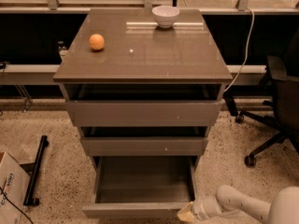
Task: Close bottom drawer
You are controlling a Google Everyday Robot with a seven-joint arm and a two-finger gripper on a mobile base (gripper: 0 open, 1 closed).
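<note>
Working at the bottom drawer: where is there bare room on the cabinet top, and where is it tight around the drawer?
Cabinet top: the whole front half is bare, plus the stretch between orange and bowl. The bottom drawer box looks bare too. Tight at its front right corner, where the gripper sits, with the chair beyond.

office/lab | swivel chair (281, 97), drawer cabinet (154, 59), terrazzo flr (65, 176) | gripper (186, 213) btm-right

The bottom drawer (142, 183) is grey-brown, the tool (186, 214) at its front corner cream.
</note>
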